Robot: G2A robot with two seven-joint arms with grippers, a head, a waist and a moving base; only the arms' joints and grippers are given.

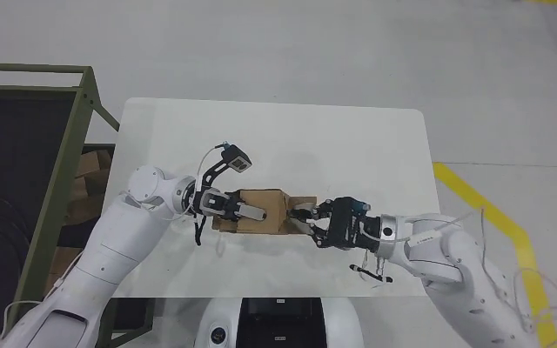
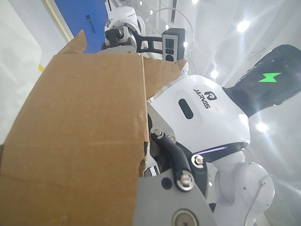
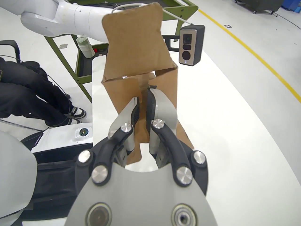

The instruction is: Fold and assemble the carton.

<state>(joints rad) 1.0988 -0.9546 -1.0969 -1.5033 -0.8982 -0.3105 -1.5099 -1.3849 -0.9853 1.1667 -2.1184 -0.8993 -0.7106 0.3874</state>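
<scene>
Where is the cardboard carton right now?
In the top view the carton is at the middle of the white table, toward the robot's edge, between the left gripper and the right gripper, whose fingers are among the flaps.

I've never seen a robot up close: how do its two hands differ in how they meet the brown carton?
The right hand has its fingers among the flaps at one end of the carton; the left hand is shut on the cardboard at the other end. The right hand's fingers are plain to see; the left hand's are hidden by cardboard. Both touch the same carton.
</scene>
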